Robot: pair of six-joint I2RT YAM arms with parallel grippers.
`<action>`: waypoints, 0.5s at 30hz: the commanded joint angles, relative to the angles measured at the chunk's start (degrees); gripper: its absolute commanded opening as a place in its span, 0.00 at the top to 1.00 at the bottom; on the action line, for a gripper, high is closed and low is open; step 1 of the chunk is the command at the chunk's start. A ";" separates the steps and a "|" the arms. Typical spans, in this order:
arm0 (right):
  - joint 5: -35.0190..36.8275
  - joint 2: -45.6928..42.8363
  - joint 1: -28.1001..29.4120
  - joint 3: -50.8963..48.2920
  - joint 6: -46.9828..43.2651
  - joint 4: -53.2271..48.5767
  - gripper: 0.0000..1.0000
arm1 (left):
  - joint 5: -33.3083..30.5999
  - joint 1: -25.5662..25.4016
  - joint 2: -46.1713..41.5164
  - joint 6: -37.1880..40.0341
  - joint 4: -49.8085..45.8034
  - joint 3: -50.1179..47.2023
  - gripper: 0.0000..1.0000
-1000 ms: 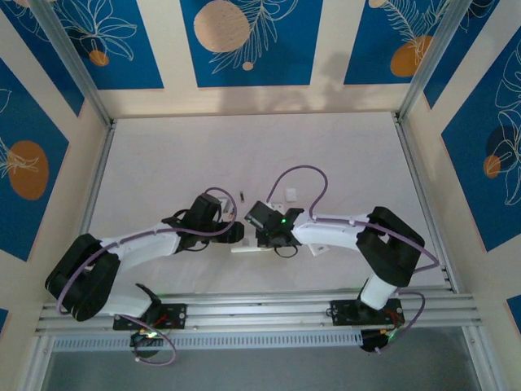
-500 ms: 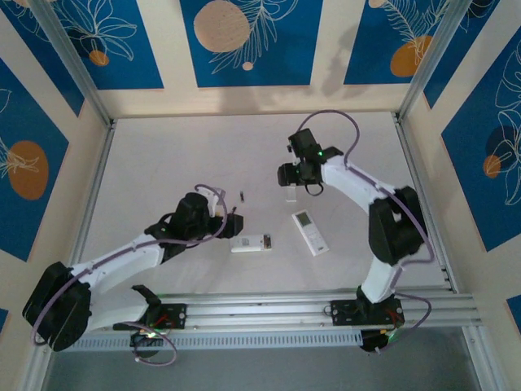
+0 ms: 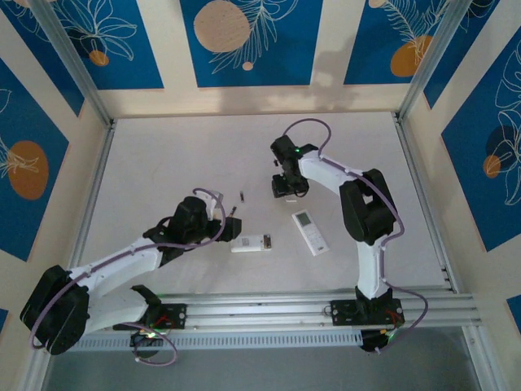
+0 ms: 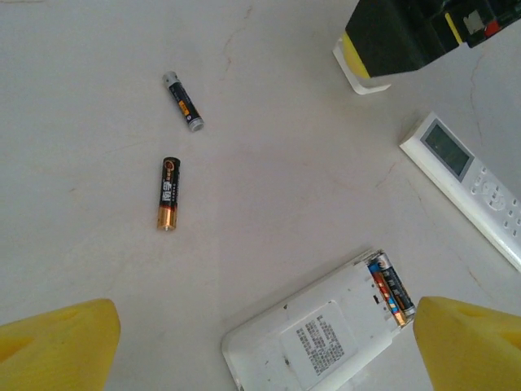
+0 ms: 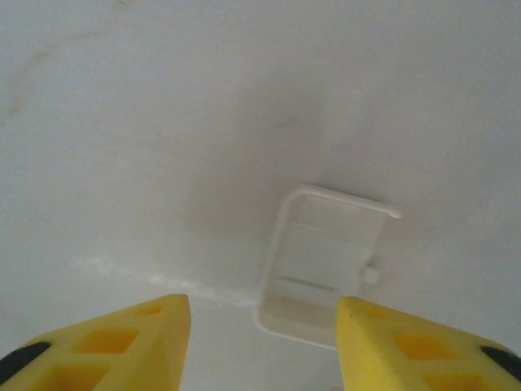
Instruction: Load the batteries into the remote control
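My left gripper [image 4: 262, 314] hangs wide open and empty over the table [image 4: 277, 171], just above the face-down remote [image 4: 313, 334]. Its uncovered bay holds a pair of cells [image 4: 391, 287], while one loose battery [image 4: 168, 193] and a second loose battery [image 4: 181, 101] lie a little apart on the bare surface beyond it. My right gripper [image 5: 260, 316] has its fingers spread with nothing gripped, low over the white battery cover [image 5: 326, 261], though I can't quite tell whether the tips touch it, and a second remote [image 4: 472, 175] lies face up nearby.
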 commanded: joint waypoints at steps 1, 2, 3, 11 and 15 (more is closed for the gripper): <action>1.73 3.25 0.86 2.62 0.17 -1.59 0.54 | -0.33 -0.35 -0.65 0.30 0.83 -0.84 0.07; 2.19 3.75 0.98 2.82 0.25 -1.42 0.55 | -0.23 -0.35 -0.66 0.24 0.85 -0.84 0.07; 3.01 4.30 0.93 3.03 0.45 -1.26 0.57 | -0.17 -0.37 -0.79 0.29 0.83 -0.97 0.06; 5.59 5.56 1.48 2.54 0.22 -0.88 0.74 | -0.35 -0.39 -2.13 0.73 2.59 -1.76 0.06; 3.83 1.78 1.37 1.35 0.38 0.00 0.94 | 1.12 -0.34 -2.99 3.53 9.34 -3.43 0.06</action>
